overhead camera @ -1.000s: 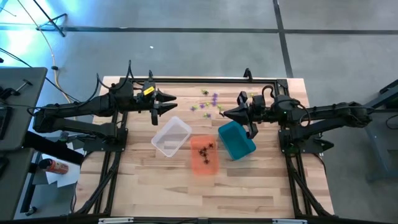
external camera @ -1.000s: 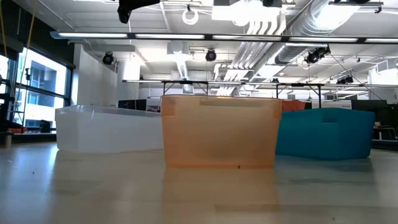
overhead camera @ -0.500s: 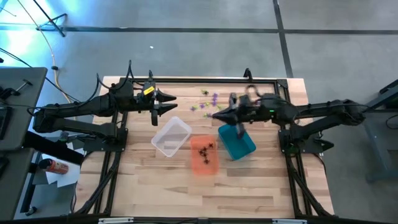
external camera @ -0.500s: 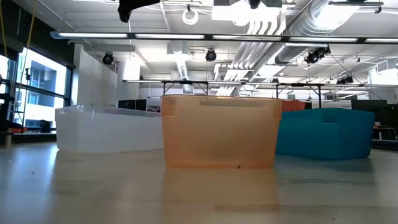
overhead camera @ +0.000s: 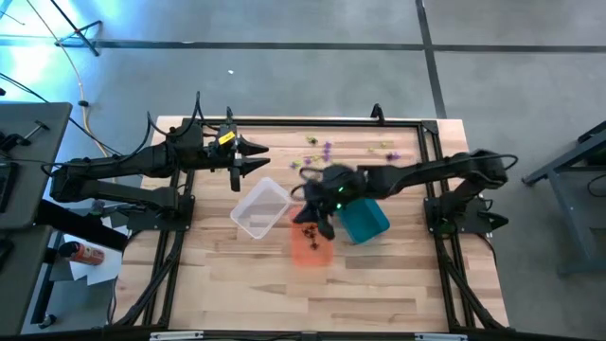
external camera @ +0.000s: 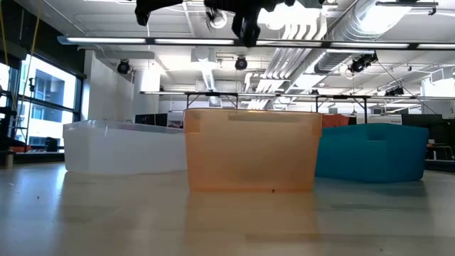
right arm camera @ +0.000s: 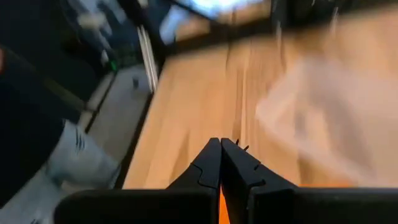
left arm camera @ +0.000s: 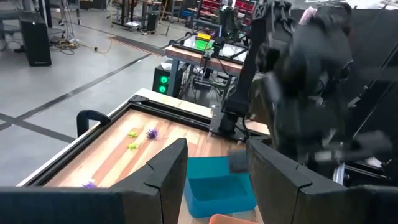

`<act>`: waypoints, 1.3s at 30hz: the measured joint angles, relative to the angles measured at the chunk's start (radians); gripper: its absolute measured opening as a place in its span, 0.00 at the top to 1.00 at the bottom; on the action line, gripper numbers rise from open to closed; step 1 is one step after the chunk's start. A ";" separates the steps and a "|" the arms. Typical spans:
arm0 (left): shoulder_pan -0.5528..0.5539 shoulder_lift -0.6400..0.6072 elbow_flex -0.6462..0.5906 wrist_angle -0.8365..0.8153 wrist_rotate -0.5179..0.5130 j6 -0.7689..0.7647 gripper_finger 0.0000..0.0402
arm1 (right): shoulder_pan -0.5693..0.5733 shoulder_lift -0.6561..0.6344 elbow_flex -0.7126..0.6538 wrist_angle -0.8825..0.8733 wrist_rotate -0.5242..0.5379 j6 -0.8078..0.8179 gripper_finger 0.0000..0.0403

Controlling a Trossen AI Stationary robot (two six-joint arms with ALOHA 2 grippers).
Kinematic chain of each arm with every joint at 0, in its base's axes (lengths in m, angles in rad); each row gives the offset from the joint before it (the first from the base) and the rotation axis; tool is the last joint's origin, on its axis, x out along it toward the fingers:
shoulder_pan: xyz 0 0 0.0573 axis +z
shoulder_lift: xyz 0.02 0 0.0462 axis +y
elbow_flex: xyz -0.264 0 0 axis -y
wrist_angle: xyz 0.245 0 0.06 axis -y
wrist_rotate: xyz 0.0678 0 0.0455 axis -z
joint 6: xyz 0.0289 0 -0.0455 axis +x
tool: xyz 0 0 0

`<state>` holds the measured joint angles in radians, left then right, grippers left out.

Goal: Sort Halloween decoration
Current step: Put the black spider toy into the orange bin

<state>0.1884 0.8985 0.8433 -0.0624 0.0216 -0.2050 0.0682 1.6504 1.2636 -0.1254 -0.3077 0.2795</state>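
The right gripper [overhead camera: 311, 210], fingers pressed together, hangs over the orange bin [overhead camera: 310, 242] on the wooden table [overhead camera: 379, 275]; purple and green spider trinkets [overhead camera: 327, 149] lie beyond it; the left gripper [overhead camera: 262, 155] waits spread; grey floor [overhead camera: 284, 66] farther off

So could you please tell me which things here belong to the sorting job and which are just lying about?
Job:
- loose purple and green trinkets
- black trinkets in orange bin
- clear bin
- teal bin
- right end effector, shut over the orange bin

Lying about:
- red can off the table
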 joint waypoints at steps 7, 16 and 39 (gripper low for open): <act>0.000 0.000 0.000 0.000 0.000 0.000 0.62 | 0.064 0.152 0.092 -0.142 -0.045 -0.009 1.00; 0.000 0.000 0.000 -0.002 0.000 0.000 0.62 | 0.090 0.299 0.176 -0.484 0.131 -0.132 1.00; 0.000 0.000 0.000 -0.039 -0.008 -0.001 0.62 | 0.057 0.347 0.148 -0.490 0.192 -0.051 0.97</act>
<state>0.1884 0.8983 0.8433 -0.1018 0.0137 -0.2059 0.1249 1.9972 1.4113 -0.6153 -0.1160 0.2282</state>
